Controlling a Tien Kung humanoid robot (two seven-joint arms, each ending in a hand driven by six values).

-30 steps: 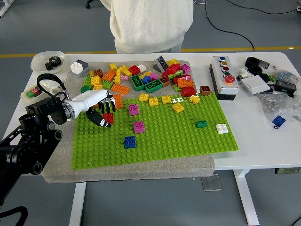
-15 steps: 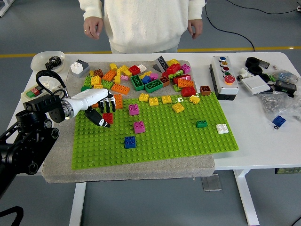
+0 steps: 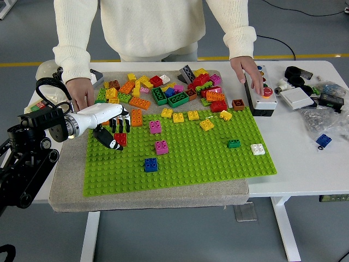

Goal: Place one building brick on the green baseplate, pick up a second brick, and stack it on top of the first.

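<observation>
Red brick is held over the left part of the green baseplate, w/ the robot's left hand over it: fingers curled down around it, thumb below, looks like a grip. Pink bricks, a blue brick and others dot the plate; loose brick pile along its far side. Person in a white sweater leans in, one hand on the table just behind the robot's wrist, other hand on the button box. Right arm not seen.
</observation>
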